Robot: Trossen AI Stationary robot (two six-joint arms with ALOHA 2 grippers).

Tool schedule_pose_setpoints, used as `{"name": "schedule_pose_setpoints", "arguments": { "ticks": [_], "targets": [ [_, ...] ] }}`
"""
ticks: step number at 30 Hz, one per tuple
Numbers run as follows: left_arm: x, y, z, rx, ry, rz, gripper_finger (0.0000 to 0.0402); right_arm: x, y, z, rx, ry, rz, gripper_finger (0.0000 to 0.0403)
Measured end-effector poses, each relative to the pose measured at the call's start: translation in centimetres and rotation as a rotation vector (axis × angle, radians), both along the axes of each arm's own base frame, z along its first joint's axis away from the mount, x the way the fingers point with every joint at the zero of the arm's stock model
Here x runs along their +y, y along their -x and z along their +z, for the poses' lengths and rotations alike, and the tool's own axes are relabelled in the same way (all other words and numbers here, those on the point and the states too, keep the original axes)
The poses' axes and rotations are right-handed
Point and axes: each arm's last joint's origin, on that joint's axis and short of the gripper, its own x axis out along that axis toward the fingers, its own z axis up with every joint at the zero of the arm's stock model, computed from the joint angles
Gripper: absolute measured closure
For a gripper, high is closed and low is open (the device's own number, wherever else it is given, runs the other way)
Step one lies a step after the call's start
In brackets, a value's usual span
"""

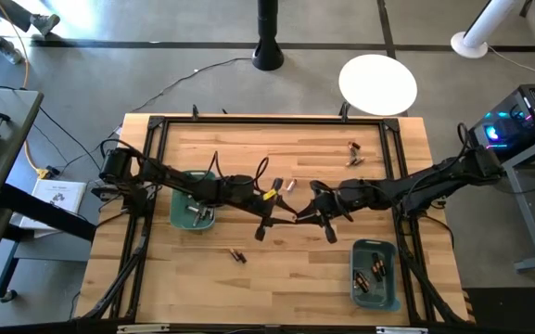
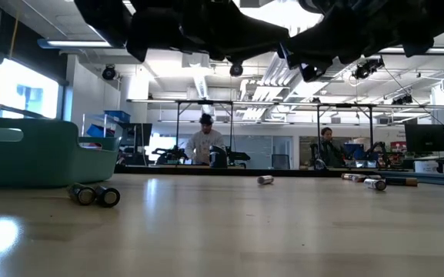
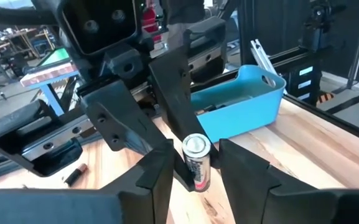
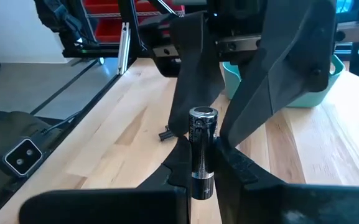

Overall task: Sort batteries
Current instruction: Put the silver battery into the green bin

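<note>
1. We see the wooden surface [image 1: 276, 269] ringed by a black frame, with both dark arms reaching in to meet over its middle.
2. We find one teal bin [image 1: 193, 211] on the left side, under the left arm, with a few cells inside. A second teal bin [image 1: 375, 274] sits near the front right corner and holds dark cells with orange bands.
3. We see the right hand [image 4: 201, 163] at the centre of the surface, its fingers pinched narrowly on the lower part of a silvery-grey battery [image 4: 202, 149] that stands upright between them.
4. We see the left hand [image 3: 195, 167] facing the right one, just beside it. Its fingers stand on either side of the same battery, with a gap visible on each side, so we cannot tell whether they grip it.
5. We count loose batteries scattered about the surface: a dark pair [image 1: 237, 255] lying near the front, left of centre, a small cluster [image 1: 353, 153] near the back right, and one pale cell [image 1: 289, 185] just behind the meeting hands.
6. In the low view we see the dark pair [image 2: 95, 195] lying side by side, near the left bin's base.
</note>
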Motion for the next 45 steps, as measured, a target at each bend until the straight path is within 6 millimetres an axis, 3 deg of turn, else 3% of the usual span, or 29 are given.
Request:
{"name": "schedule_pose_setpoints", "arguments": {
  "ticks": [8,14,19,23,30,33,37,40,45],
  "targets": [
    [-0.5,0.0,0.4,-0.039,-0.003,-0.035,0.0308,0.0,-0.1,0.2,-0.026,-0.006,0.006,0.0380],
    [-0.9,0.1,0.4,-0.045,0.000,-0.057,0.0362,0.1,-0.1,0.3,-0.037,-0.006,0.016,0.0365],
    [-0.9,0.1,0.4,-0.043,-0.002,-0.060,0.0364,0.0,-0.1,0.3,-0.036,-0.011,0.008,0.0342],
    [-0.9,0.2,0.4,-0.027,-0.005,-0.060,0.0364,-0.2,-0.1,0.3,-0.018,-0.041,-0.040,0.0312],
    [-1.7,1.0,0.2,0.090,-0.009,-0.094,0.0364,-2.2,-0.1,-0.5,0.079,-0.074,-0.188,0.0221],
    [-2.6,1.9,0.8,0.148,-0.040,-0.078,0.0364,-3.1,0.1,-1.2,0.150,-0.057,-0.249,0.0198],
    [-3.0,3.7,2.2,0.241,-0.148,0.134,0.0364,-3.9,0.4,-1.9,0.222,-0.042,-0.351,0.0191],
    [-2.9,6.4,3.6,0.363,-0.207,0.340,0.0364,-4.0,0.5,-2.0,0.229,-0.038,-0.359,0.0192],
    [-0.3,12.0,5.7,0.580,-0.133,0.706,0.0364,-4.1,0.5,-2.0,0.227,-0.033,-0.359,0.0192]
  ]
}}
